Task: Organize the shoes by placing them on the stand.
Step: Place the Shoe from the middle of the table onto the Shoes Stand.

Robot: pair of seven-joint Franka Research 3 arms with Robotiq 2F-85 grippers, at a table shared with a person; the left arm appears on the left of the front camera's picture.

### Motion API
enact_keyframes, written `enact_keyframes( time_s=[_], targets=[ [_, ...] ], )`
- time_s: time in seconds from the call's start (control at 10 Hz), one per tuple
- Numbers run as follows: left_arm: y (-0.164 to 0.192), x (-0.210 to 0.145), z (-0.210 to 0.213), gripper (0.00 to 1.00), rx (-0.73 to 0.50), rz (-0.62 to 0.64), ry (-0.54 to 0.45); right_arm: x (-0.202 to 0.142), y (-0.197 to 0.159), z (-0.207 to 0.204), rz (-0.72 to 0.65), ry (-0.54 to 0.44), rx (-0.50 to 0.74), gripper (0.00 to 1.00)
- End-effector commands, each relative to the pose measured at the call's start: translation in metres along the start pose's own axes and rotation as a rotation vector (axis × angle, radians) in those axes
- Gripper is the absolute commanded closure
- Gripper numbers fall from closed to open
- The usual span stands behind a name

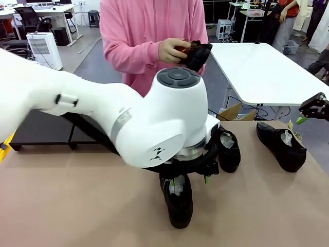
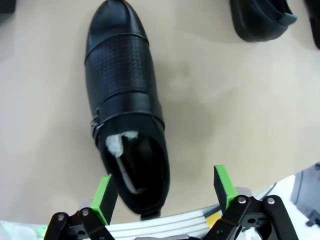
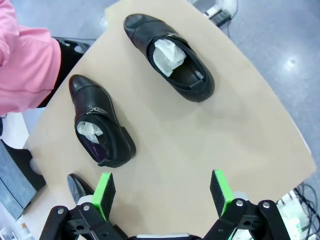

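at the middle of the tan surface [image 1: 77, 206], front view, the left hand [image 1: 193, 179] is hanging released over the near shoe [image 1: 179, 203]. a second shoe [image 1: 229, 149] is lying just beside it. a third shoe [image 1: 281, 145] is lying farther right, near the right hand [image 1: 311, 110]. a person [image 1: 149, 31] is holding a fourth shoe [image 1: 199, 54] above the far edge. the stand [image 1: 46, 131] is sitting far left, partly hidden by the arm.

left wrist view: the near shoe [image 2: 125, 110] is lying toe away, its heel sitting between the spread green pads [image 2: 105, 197]; whether they are touching it, i cannot tell.

right wrist view: the right hand [image 3: 162, 192] is hovering released, grasping nothing, above bare surface [image 3: 235, 135], with the second shoe [image 3: 100, 120] and third shoe [image 3: 170, 57] lying ahead, apart from each other.
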State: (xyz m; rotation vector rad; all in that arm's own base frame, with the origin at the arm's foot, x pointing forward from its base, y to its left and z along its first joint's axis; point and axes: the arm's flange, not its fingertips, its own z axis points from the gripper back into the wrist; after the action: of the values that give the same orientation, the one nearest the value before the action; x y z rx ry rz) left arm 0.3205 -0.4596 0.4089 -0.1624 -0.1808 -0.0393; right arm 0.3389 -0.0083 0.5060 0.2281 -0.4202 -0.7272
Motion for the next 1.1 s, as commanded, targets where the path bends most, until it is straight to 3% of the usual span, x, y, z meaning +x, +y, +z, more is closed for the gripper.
enact_keyframes(
  time_s=[0.0, 0.1, 0.5, 0.7, 1.0],
  targets=[
    [-0.021, 0.009, -0.020, 0.00, 0.025, 0.042, 0.030, 0.002, 0.002, -0.001, 0.010, -0.004, 0.023, 0.00],
    [-0.024, 0.008, -0.030, 0.00, 0.018, 0.047, 0.081, 0.002, 0.002, -0.001, 0.010, -0.004, 0.023, 0.00],
    [-0.029, 0.009, -0.055, 0.00, 0.074, 0.055, 0.111, 0.002, 0.002, -0.001, 0.010, -0.004, 0.023, 0.00],
    [-0.027, 0.009, -0.062, 0.22, 0.127, 0.051, 0.124, 0.002, 0.002, -0.001, 0.010, -0.004, 0.023, 0.00],
    [-0.025, 0.009, -0.061, 0.71, 0.133, 0.054, 0.128, 0.002, 0.002, -0.001, 0.010, -0.004, 0.023, 0.00]
  ],
)
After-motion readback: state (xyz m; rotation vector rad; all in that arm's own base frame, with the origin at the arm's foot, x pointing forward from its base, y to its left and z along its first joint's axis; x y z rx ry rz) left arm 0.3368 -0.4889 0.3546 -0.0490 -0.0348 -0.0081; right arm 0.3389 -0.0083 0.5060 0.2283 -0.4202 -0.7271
